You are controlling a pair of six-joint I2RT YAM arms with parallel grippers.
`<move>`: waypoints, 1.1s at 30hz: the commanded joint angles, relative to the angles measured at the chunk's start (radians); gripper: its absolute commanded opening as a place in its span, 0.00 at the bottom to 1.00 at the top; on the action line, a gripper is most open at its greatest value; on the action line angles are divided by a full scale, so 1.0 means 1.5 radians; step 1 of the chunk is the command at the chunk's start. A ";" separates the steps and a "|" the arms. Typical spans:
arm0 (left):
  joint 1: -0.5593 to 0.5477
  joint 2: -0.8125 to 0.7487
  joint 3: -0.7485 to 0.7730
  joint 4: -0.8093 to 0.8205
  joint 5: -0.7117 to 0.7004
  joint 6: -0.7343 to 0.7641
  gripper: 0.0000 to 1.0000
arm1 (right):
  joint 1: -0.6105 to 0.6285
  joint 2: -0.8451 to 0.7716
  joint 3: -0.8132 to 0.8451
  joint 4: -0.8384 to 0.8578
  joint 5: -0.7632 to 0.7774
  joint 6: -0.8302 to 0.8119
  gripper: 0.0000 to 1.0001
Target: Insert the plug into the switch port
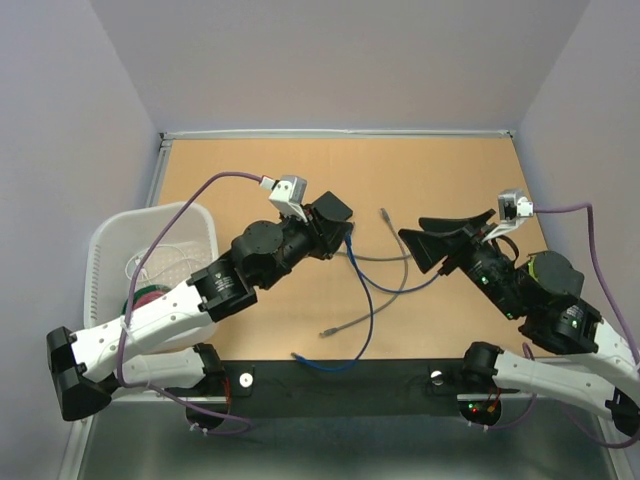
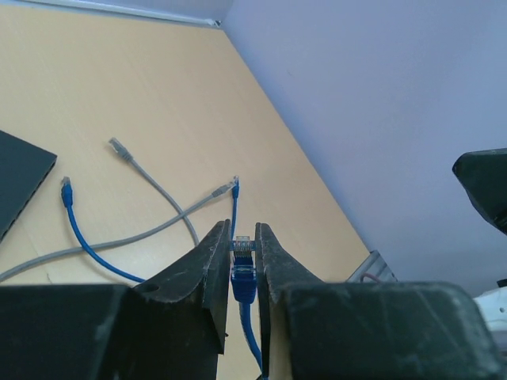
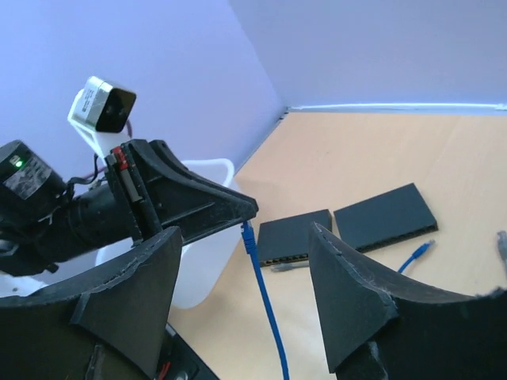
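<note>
My left gripper (image 2: pixel 242 229) is shut on the blue plug (image 2: pixel 242 255), whose clear tip sticks out between the fingertips. Its blue cable (image 1: pixel 370 300) hangs down to the table. In the right wrist view the same plug (image 3: pixel 250 237) hangs under the left gripper's tip (image 3: pixel 247 210). Behind it lies a black switch (image 3: pixel 293 235) with its port row facing this way. My right gripper (image 3: pixel 244 231) stands open, with nothing between its jaws. It sits a little to the right of the left gripper, as the top external view shows from above.
A second black switch (image 3: pixel 384 218) lies beside the first. Loose grey cables (image 1: pixel 385 258) and another blue cable (image 2: pixel 79 229) sprawl across the table's middle. A white basket (image 1: pixel 150 250) stands at the left. Walls close in on three sides.
</note>
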 commanded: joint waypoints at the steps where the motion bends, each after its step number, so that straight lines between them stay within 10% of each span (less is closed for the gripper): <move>1: 0.001 -0.032 0.004 0.069 0.046 0.037 0.00 | 0.003 0.012 0.004 0.026 -0.077 0.007 0.69; 15: 0.001 -0.131 -0.014 0.227 0.374 0.105 0.00 | 0.003 0.146 0.144 0.027 -0.420 0.018 0.55; 33: 0.001 -0.163 0.003 0.291 0.415 0.069 0.00 | 0.002 0.117 0.159 0.027 -0.501 0.021 0.50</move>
